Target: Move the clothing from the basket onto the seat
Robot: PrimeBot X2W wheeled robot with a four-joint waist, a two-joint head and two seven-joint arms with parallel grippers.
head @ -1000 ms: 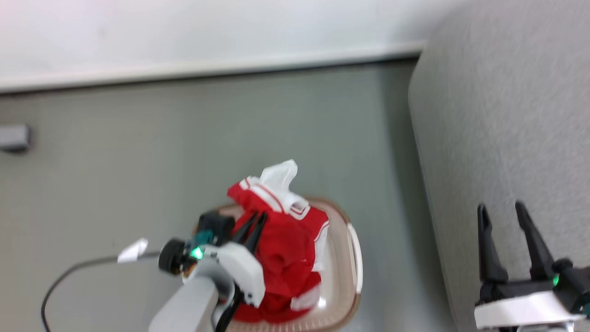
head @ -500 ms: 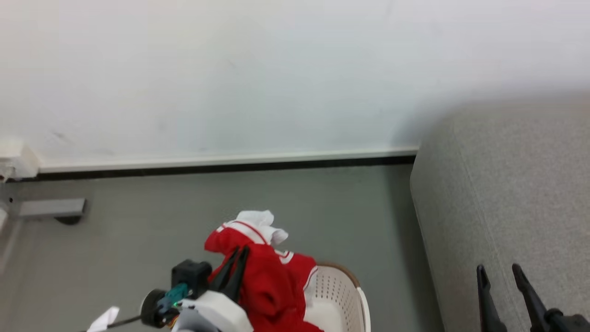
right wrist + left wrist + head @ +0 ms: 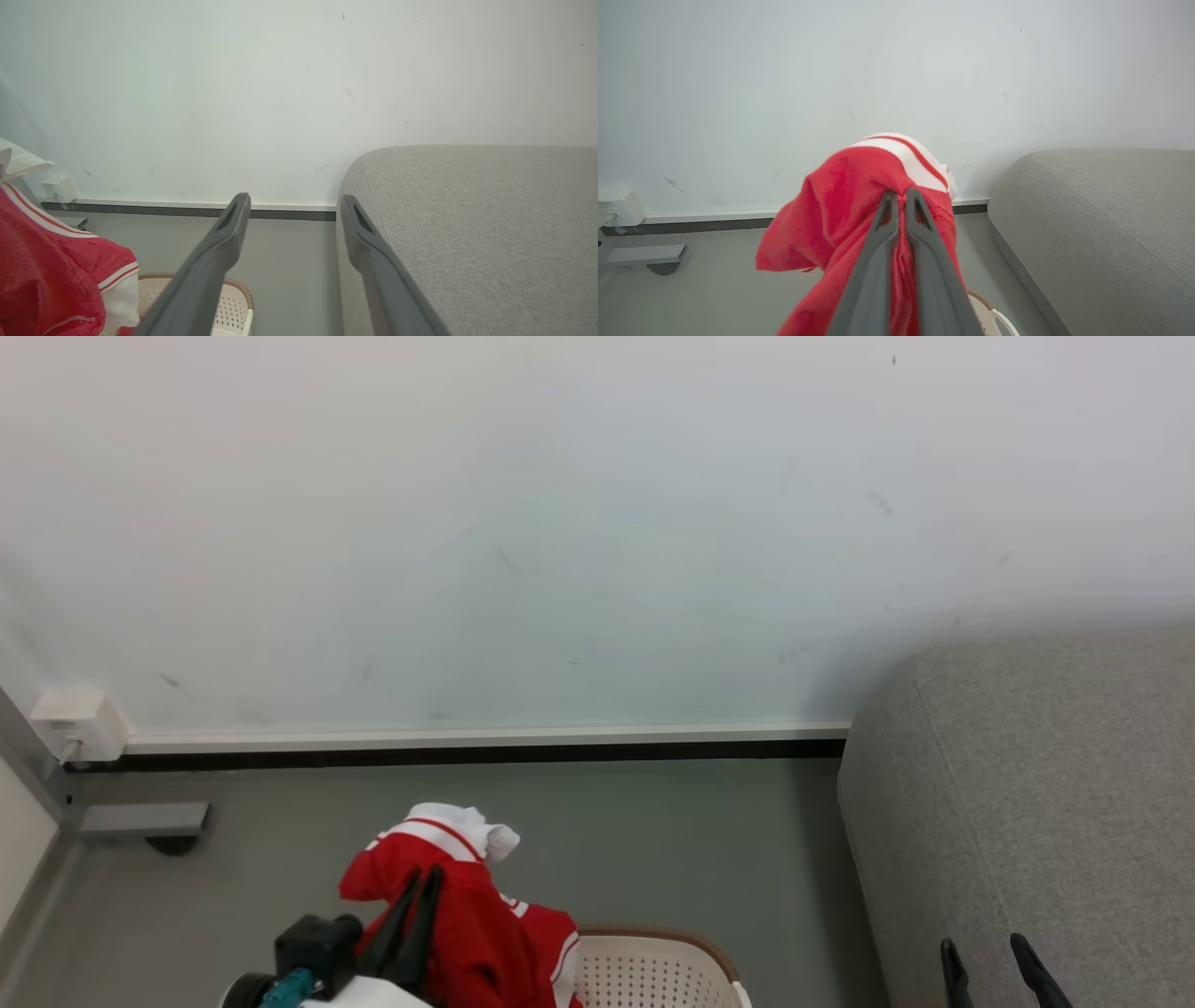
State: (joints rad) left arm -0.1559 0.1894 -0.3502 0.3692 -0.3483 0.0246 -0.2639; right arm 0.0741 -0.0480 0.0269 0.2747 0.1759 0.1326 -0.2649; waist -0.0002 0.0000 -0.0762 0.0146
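while in left fingers, clothing higher over basket

No legible text, number or brand anywhere. Red clothing: white striped trim on show, no lettering on the folds in view. White wall box: faint dark marks near its top edge, too small to read.

Head view: high, facing the white wall, tilted down to baseboard and floor. Left wrist view: looks along left gripper, very near the red garment pinched there, wall beyond. Right wrist view: along right gripper, jaws apart, same wall. All three share baseboard, sofa end, basket rim.
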